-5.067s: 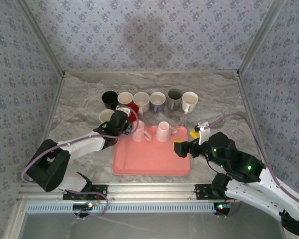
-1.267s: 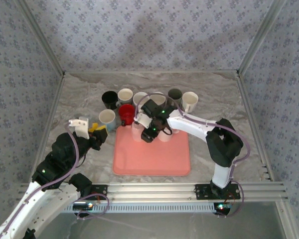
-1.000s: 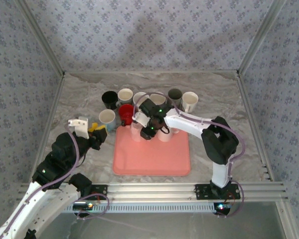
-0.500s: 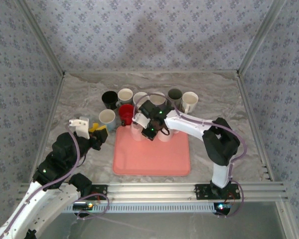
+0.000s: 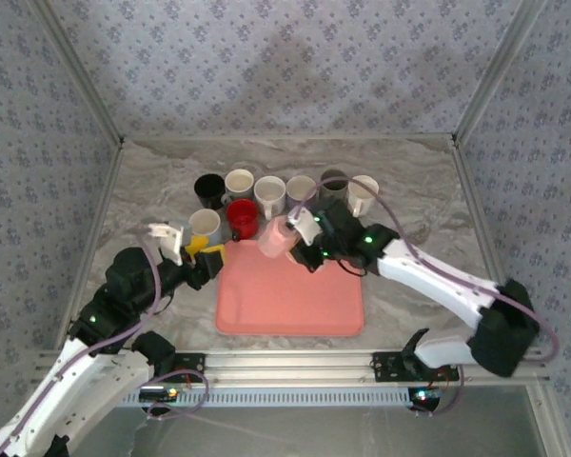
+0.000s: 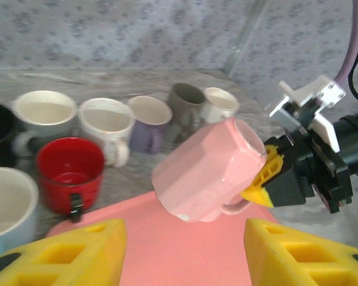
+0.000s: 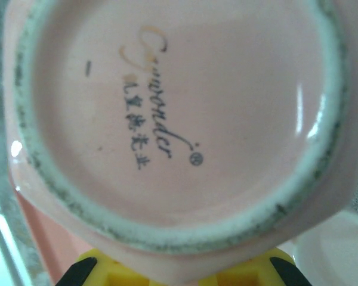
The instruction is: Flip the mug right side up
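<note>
Pink mug (image 6: 203, 173) hangs tilted (handle down) in right end effector (image 6: 264, 177).

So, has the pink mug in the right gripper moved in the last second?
Yes. The pink mug has risen off the tray and hangs tipped sideways above its far edge, in the right gripper.
</note>
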